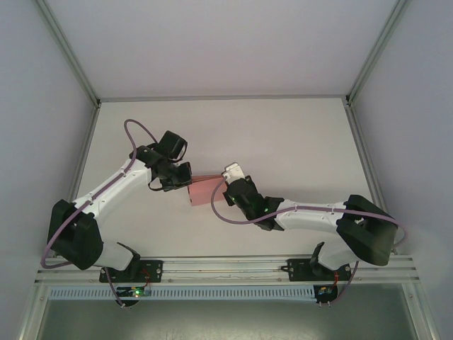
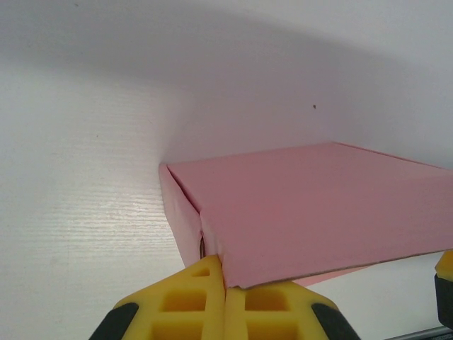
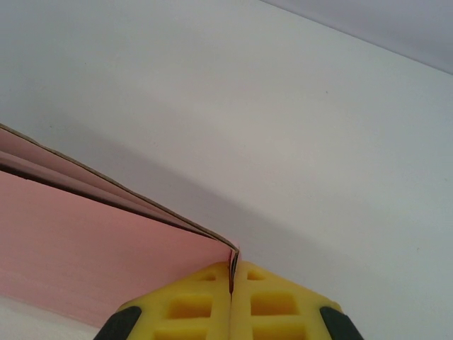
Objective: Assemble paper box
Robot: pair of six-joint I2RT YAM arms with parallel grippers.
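Jaws of the left gripper (image 2: pixel 225 285) are pressed together on a corner of the paper box (image 2: pixel 318 219). The right gripper (image 3: pixel 231 275) pinches the card edge on the far side just as tightly. The folded pink box lies between the 2 near the middle of the white table (image 1: pixel 283 134), with the left gripper at its 10 o'clock and the right at its 2 o'clock.

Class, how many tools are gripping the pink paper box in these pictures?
2. The left tool is shut on a corner at the left side of the paper box; the right tool is shut on an edge at its right side.
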